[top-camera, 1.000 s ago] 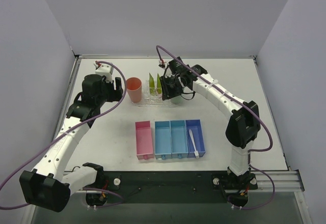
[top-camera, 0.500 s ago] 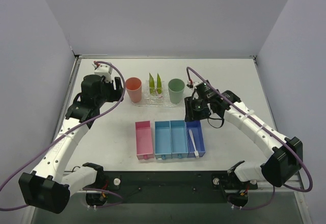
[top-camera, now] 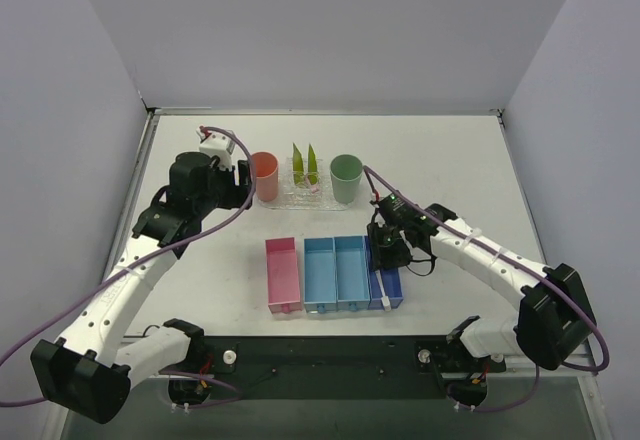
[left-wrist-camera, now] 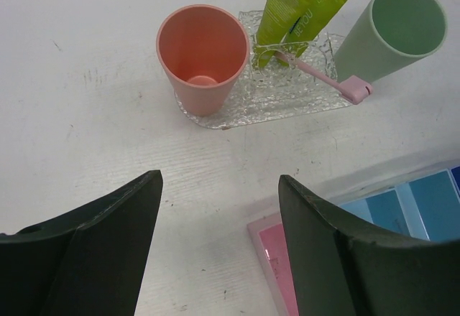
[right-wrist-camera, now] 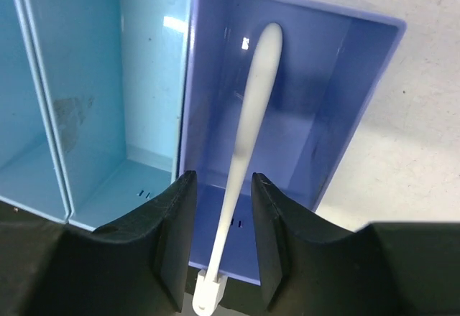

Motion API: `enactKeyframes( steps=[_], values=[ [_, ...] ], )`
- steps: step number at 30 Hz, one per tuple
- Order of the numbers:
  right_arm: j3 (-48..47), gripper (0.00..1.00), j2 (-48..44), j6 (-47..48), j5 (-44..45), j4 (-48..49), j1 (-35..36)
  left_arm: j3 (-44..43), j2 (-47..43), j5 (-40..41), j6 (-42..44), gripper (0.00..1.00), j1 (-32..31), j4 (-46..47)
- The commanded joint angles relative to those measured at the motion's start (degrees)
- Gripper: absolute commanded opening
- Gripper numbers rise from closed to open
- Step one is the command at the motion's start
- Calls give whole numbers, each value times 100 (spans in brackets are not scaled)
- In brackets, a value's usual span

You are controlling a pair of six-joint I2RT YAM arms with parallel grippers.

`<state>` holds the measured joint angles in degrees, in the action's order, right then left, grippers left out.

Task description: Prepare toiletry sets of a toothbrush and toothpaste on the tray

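The clear bumpy tray (top-camera: 290,198) stands at the back centre, also in the left wrist view (left-wrist-camera: 287,100). Two yellow-green toothpaste tubes (top-camera: 305,163) (left-wrist-camera: 295,11) stand upright on it. A pink toothbrush (left-wrist-camera: 323,79) lies across it, its head over the right edge. A white toothbrush (right-wrist-camera: 248,136) lies in the dark blue bin (right-wrist-camera: 359,93) (top-camera: 392,282). My right gripper (top-camera: 385,252) (right-wrist-camera: 221,179) is open, low over that bin, with a finger on either side of the handle and a gap on both sides. My left gripper (top-camera: 243,182) (left-wrist-camera: 219,179) is open and empty, in front of the orange cup.
An orange cup (top-camera: 264,172) (left-wrist-camera: 203,57) stands on the tray's left end and a green cup (top-camera: 346,175) (left-wrist-camera: 392,29) at its right end. A pink bin (top-camera: 282,275) and two light blue bins (top-camera: 335,272) stand in a row left of the dark blue bin.
My right gripper has moved from the tray down and forward to the dark blue bin and now straddles the white toothbrush. My left gripper has shifted slightly right towards the orange cup.
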<state>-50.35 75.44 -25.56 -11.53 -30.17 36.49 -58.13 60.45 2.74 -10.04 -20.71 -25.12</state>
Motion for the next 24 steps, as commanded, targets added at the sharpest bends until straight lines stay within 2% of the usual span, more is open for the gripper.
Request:
enactKeyframes(
  steps=[1,10,24],
  values=[
    [165,31,-91,-239,300,135,86,-313,-173,60,55,76,-109,-36],
    [148,29,278,-257,388,293,121,-331,-217,156,73,76,-161,-133],
    [7,32,683,-247,529,258,183,-348,-147,174,99,76,-153,-98]
  ],
)
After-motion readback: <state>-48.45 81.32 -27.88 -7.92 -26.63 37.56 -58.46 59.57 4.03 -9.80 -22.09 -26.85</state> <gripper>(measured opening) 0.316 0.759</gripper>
